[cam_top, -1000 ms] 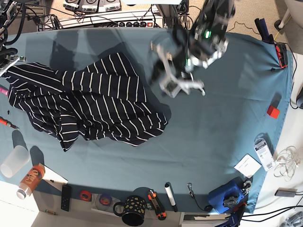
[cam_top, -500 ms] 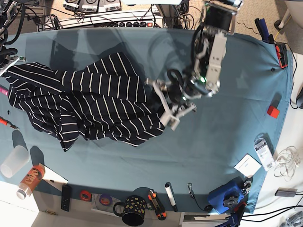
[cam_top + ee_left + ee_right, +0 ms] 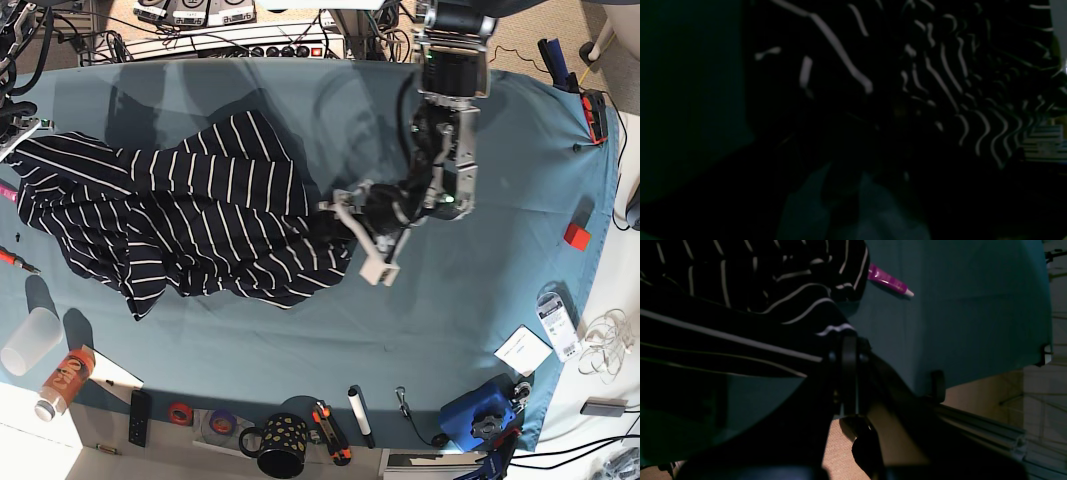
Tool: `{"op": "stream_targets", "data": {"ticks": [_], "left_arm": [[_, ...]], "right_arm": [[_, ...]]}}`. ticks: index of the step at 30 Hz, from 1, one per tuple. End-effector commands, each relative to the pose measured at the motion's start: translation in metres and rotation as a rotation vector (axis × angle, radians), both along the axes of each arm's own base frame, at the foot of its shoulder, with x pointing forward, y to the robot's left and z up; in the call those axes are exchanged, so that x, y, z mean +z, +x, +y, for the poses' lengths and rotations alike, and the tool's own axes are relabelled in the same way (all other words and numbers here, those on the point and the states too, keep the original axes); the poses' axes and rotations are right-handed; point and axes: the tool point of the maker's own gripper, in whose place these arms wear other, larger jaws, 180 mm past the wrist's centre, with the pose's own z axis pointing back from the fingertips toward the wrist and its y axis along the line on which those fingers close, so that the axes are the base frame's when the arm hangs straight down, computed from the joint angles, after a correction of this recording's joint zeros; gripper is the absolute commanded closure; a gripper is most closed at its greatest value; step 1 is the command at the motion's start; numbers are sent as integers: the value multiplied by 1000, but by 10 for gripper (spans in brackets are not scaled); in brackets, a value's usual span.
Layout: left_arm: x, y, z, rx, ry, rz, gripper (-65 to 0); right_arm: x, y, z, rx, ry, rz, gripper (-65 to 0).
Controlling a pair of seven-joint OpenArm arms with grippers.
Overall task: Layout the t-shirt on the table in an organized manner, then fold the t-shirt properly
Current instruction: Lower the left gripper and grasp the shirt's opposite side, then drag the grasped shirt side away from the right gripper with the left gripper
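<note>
Across the table [image 3: 480,330], rumpled t-shirt [image 3: 190,220] lengthwise; left hand [image 3: 358,240] spread at its hem, right hand [image 3: 846,340] clamped on t-shirt.

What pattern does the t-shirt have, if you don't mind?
Dark navy-black t-shirt with thin white stripes, clearest in the base view.

Teal-covered table [image 3: 480,300], rumpled striped t-shirt [image 3: 190,220] lying across its left half, red block [image 3: 576,236] at right

Right gripper [image 3: 849,340] seemingly clamped on t-shirt [image 3: 740,290] (purple tube [image 3: 888,280] beside)
</note>
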Motion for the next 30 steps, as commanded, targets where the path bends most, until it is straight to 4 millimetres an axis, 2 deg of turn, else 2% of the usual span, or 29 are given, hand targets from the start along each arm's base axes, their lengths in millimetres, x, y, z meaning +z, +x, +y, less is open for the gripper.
{"op": "stream_targets", "data": {"ticks": [1, 4, 6, 9, 12, 16, 19, 24, 27, 30], "left_arm": [[23, 12, -12, 2, -55, -56, -268], [26, 12, -22, -3, -65, -58, -268], [24, 14, -22, 2, -38, -72, -244], [25, 18, -21, 14, -16, -106, -156], [28, 24, -19, 35, -11, -138, 0], [35, 30, -19, 33, -10, -156, 0], [49, 45, -14, 30, 6, -197, 0], [82, 88, 19, 26, 130, -307, 0], [111, 115, 40, 37, 191, -383, 0], [136, 139, 64, 63, 284, -458, 0]], "right_arm": [[14, 6, -4, 11, -41, -30, 0], [14, 6, -4, 11, -41, -29, 0], [14, 6, -4, 11, -41, -29, 0], [14, 6, -4, 10, -40, -28, 0], [14, 6, -4, 10, -41, -29, 0], [14, 7, -4, 15, -38, -33, 0], [12, 11, 4, 54, -10, -39, 0], [7, 19, 24, 132, 65, -71, 0], [0, 22, 35, 131, 124, -122, 0], [-8, 27, 56, 167, 209, -167, 0]]}}
